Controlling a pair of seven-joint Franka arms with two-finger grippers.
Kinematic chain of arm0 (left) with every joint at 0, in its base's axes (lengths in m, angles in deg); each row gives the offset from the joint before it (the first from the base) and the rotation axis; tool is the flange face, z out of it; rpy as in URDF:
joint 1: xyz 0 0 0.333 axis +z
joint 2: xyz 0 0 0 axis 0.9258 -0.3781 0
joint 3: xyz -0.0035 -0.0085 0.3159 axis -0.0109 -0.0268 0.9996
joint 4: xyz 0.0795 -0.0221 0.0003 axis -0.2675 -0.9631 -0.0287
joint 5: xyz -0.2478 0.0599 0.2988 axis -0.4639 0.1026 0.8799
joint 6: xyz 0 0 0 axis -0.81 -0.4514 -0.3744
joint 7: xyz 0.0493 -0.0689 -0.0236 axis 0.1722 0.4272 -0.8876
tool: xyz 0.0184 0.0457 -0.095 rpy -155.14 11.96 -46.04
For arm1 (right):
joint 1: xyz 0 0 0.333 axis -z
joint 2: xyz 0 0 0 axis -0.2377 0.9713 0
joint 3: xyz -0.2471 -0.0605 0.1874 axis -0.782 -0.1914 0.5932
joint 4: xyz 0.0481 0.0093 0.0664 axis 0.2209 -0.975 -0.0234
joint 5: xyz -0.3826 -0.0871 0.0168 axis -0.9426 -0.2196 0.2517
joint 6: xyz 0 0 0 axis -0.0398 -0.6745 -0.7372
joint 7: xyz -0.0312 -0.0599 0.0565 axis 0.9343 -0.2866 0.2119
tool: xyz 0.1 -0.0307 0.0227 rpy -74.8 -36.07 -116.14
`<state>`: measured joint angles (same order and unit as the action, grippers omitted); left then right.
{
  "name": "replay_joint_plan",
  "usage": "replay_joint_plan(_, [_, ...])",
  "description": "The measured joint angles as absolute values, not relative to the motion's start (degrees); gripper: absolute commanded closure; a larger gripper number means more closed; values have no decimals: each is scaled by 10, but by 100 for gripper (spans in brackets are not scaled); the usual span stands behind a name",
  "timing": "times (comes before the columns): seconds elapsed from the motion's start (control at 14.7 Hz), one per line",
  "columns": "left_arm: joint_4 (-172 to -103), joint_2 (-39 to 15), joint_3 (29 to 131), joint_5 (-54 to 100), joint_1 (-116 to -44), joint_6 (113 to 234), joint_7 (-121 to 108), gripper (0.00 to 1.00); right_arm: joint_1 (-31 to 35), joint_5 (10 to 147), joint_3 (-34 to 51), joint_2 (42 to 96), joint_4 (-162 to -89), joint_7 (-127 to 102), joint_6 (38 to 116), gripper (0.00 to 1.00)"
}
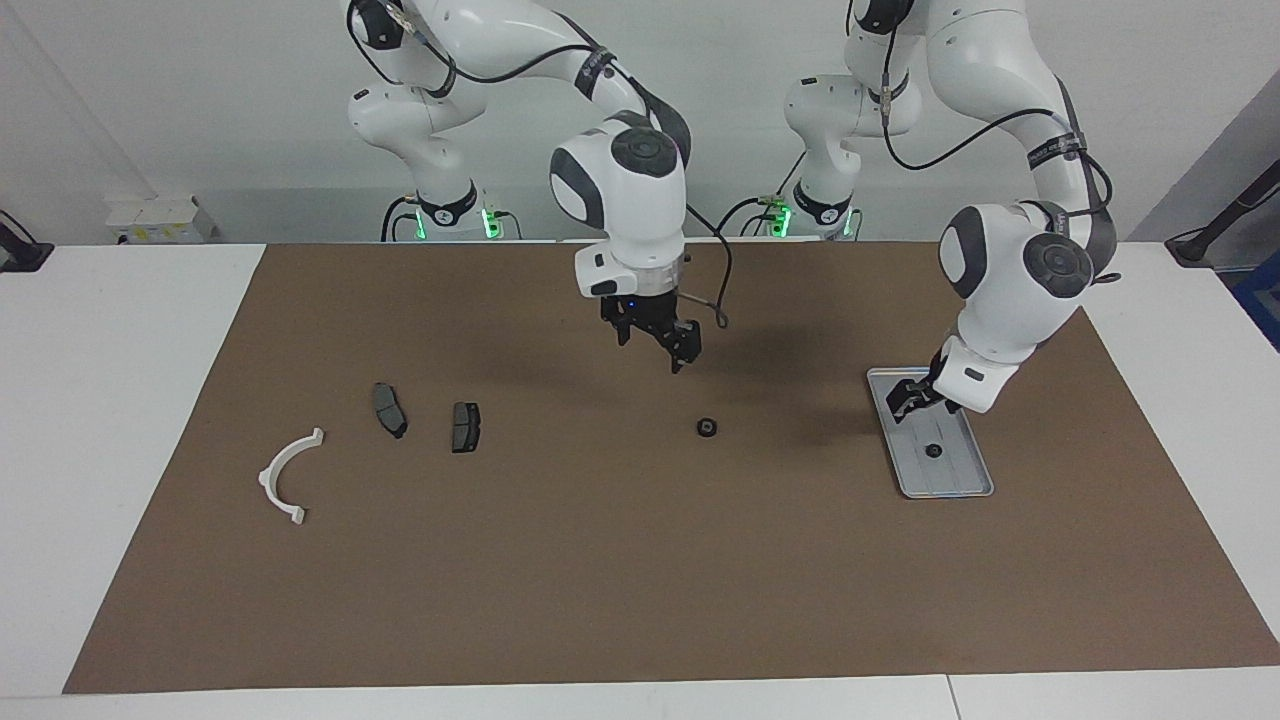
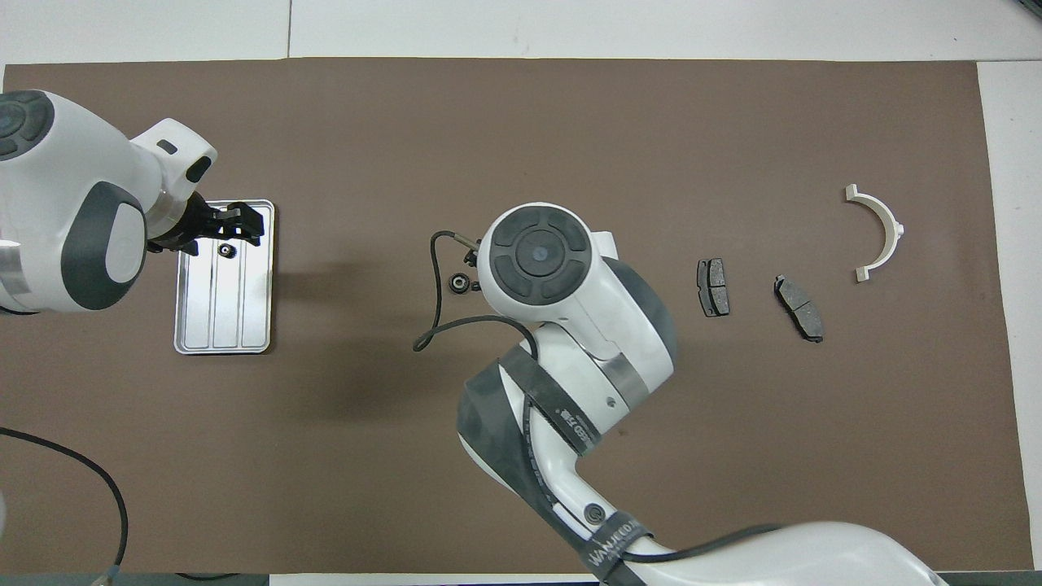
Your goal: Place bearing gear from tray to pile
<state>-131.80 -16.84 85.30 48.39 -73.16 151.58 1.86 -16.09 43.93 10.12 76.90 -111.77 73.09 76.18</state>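
bearing gear [image 1: 707, 427] lying on counter mid-mat | right gripper [image 1: 653, 344] hovering above it, jaws apart | left gripper [image 1: 910, 396] hovering over tray [image 1: 960, 484], jaws apart

Both arms [image 1: 620, 170] are glossy white with rounded dark grey joint caps. Black cables loop along them, held by black straps with white lettering. Each ends in a black pincer [image 1: 655, 340]. Green lights glow at the bases [image 1: 455, 215].

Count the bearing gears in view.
2. One gear lies on the mat mid-table, near the right pincer; the other gear sits in the tray, by the left pincer.
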Motion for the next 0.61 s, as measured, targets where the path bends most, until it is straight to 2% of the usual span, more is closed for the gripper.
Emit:
replay_joint_plan(0.14, [-1338,-169,853,484,-719,1555,37,31,-178,407,101,836,-1060,763,762,0])
replay_joint_plan(0.27, [-1366,-171,851,484,-719,1596,38,33,-189,388,100,895,-1005,778,762,0])
replay_joint_plan(0.41, [-1380,-177,851,484,-718,1619,38,35,-190,386,100,930,-968,778,761,0])
replay_joint_plan(0.61, [-1383,-191,851,484,-710,1646,44,40,-193,386,100,952,-944,778,761,0])
